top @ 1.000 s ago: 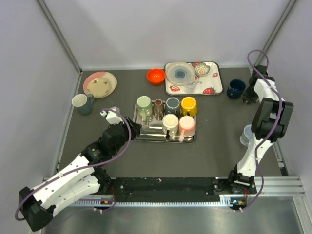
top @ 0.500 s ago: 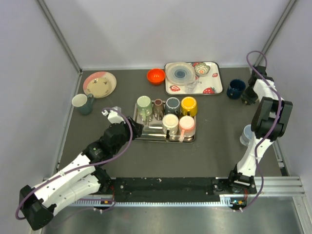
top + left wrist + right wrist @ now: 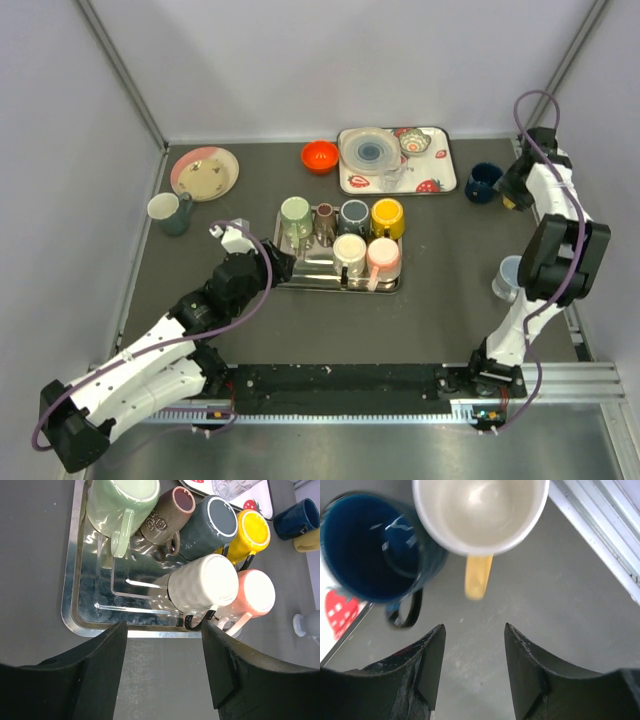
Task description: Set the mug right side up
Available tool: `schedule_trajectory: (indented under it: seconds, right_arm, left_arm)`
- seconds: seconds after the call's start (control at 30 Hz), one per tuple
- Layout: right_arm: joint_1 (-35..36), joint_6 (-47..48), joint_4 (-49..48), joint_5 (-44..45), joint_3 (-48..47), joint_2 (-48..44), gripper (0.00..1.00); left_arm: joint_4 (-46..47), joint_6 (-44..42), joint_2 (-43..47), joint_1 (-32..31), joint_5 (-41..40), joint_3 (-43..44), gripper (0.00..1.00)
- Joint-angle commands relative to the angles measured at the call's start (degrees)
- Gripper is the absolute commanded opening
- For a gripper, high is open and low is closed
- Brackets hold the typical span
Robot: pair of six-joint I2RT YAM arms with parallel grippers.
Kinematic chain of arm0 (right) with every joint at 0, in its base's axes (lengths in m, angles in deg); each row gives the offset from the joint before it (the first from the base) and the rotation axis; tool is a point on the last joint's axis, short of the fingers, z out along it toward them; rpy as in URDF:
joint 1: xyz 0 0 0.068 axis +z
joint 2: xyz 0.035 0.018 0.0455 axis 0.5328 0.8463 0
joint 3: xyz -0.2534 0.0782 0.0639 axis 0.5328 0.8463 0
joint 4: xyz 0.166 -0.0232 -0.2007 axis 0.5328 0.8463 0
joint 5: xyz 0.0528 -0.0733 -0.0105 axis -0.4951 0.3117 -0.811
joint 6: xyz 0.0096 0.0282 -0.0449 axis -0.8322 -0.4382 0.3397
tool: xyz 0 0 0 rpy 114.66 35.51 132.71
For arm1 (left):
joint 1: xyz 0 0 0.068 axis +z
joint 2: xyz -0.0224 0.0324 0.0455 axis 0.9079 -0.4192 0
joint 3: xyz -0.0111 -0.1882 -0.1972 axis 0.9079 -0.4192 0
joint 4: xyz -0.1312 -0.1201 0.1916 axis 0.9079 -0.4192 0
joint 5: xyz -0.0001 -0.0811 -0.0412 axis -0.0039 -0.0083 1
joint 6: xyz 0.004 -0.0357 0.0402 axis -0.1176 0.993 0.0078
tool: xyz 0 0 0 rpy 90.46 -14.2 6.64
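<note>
**Item 1.** Yellow ceramic mug with yellow handle (image 3: pixel 480 510)
- Location: far right of the dark table (image 3: pixel 440 310), close against the dark blue glazed mug (image 3: pixel 370 545); touching or merely beside, cannot tell.
- Attitude: mouth up, pale interior open to the right wrist camera, handle pointing toward the fingers.
- Judged to be the task's thing, and judged already right side up. Base hidden, so seating on the table unconfirmed.

**Item 2.** Right gripper (image 3: pixel 474 635)
- Fingers spread wide, nothing between them.
- Hanging over bare table just short of the yellow handle, apart from it. Spread probably meant to stay clear of handle and rim.
- Right arm: rising tall from its base, elbow high, wrist reaching to the far right corner and aimed straight down.

**Item 3.** Left gripper (image 3: pixel 163 630)
- Fingers parted, empty, poised over the near rim of the stainless steel tray (image 3: pixel 75 615), no contact.
- Left arm: low and stretched diagonally from the near left corner toward the tray.

**Item 4.** Stainless steel tray, bearing six mugs
- Pale green mug (image 3: pixel 122 502), brown mug (image 3: pixel 167 512), grey-blue mug (image 3: pixel 210 527), yellow mug (image 3: pixel 250 532), white dimpled mug (image 3: pixel 202 585), pink mug (image 3: pixel 252 595).
- All upside down, bottoms showing, presumably for draining.
- Not taken as the target, though not ruled out.
</note>
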Motion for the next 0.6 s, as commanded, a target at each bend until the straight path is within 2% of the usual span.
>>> schedule_trajectory:
  seconds: [0.0, 0.17, 0.3, 0.4, 0.57]
  right_arm:
    - [3.57, -2.18, -0.24, -2.31, 3.87, -12.19, 0.51]
    - [12.52, -3.24, -1.99, -1.34, 12.20, -21.96, 0.52]
    - [21.93, -3.33, -7.61, -3.45, 20.83, -31.27, 0.52]
    - [29.40, -2.28, -9.90, -2.14, 26.19, -37.61, 0.52]
    - [36.88, -1.04, -10.52, -0.20, 32.61, -47.35, 0.52]
  left_arm:
    - [0.32, -4.55, -0.56, 0.18, -0.94, 2.87, 0.67]
    - [-3.37, -8.16, -4.50, 0.18, -2.26, 4.63, 0.70]
    - [-2.07, -5.79, -7.76, -0.08, 3.78, 4.38, 0.70]
    - [-0.30, -5.44, -12.76, -1.31, 6.09, 5.51, 0.70]
    - [1.62, -7.02, -23.31, -4.38, 9.34, 10.25, 0.68]
